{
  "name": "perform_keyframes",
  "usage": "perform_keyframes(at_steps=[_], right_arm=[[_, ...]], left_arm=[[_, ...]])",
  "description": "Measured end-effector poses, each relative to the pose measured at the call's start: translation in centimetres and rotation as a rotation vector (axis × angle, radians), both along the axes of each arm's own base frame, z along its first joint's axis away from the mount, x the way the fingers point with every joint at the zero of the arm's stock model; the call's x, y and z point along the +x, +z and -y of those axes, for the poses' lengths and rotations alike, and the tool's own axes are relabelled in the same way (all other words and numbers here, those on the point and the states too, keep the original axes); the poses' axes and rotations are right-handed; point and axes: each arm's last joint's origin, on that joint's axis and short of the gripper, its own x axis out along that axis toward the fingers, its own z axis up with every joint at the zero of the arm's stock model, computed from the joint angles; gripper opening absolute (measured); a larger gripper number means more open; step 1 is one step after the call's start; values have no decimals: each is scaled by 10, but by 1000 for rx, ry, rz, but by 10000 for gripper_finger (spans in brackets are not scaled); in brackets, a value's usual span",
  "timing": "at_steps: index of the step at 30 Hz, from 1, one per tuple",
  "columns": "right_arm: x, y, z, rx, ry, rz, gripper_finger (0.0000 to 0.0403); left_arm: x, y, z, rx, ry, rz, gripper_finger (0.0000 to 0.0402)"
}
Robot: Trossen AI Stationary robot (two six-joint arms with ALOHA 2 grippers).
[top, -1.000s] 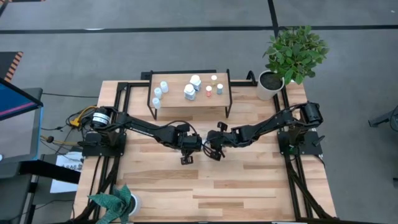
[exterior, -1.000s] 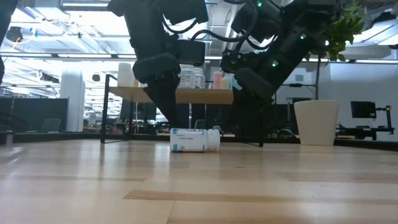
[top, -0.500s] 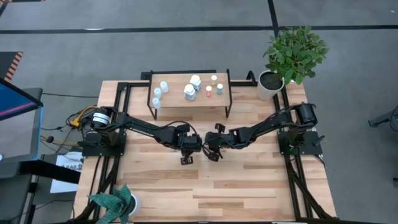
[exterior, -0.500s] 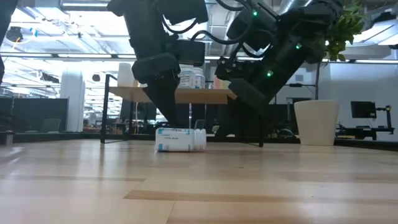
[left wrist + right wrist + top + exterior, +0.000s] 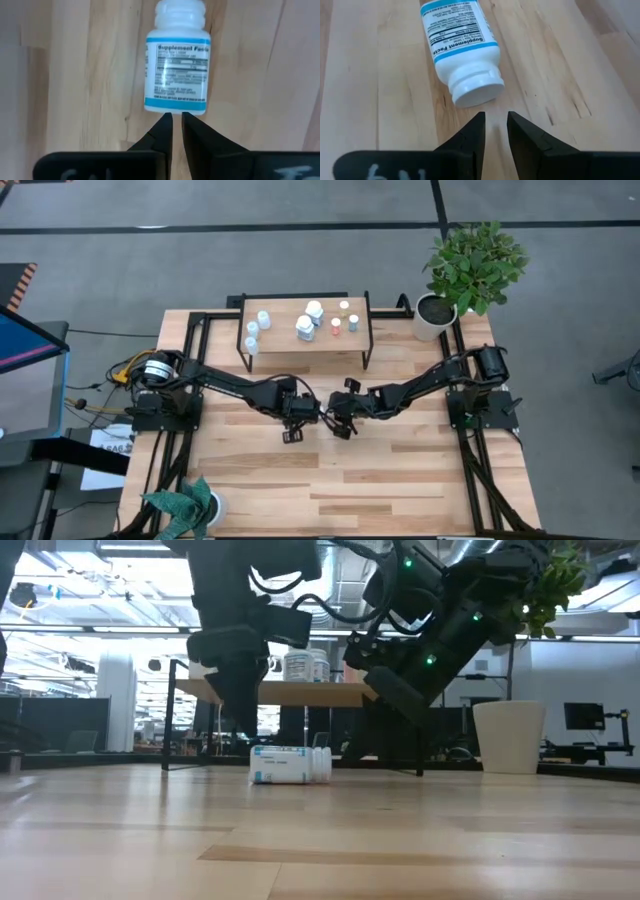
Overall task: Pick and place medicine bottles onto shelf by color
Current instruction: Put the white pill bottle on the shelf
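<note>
Bottle [image 5: 289, 764] lies on table; arms hide no shelf [image 5: 320, 693] bottles from above.

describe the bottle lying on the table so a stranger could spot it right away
Start at the wooden table, then find where the left gripper and right gripper nearly meet. The bottle lies on its side there, white with blue-edged label; the others stand on the shelf.
</note>
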Motion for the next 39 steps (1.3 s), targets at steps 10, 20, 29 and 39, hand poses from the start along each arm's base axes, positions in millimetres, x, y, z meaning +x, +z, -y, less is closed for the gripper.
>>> perform_keyframes(at_steps=[10,20,29,39], right_arm=[[1,-2,0,-1,2,-1,107],[0,-2,0,-1,3,-2,107],[3,1,-1,-1,23,36,107],[12,10,-4,41,92,87,107]], left_arm=[[0,-1,0,0,7,9,4],[5,-12,0,14,9,-5,6],[5,-12,1,4,7,1,6],[4,-12,0,2,10,-11,6]])
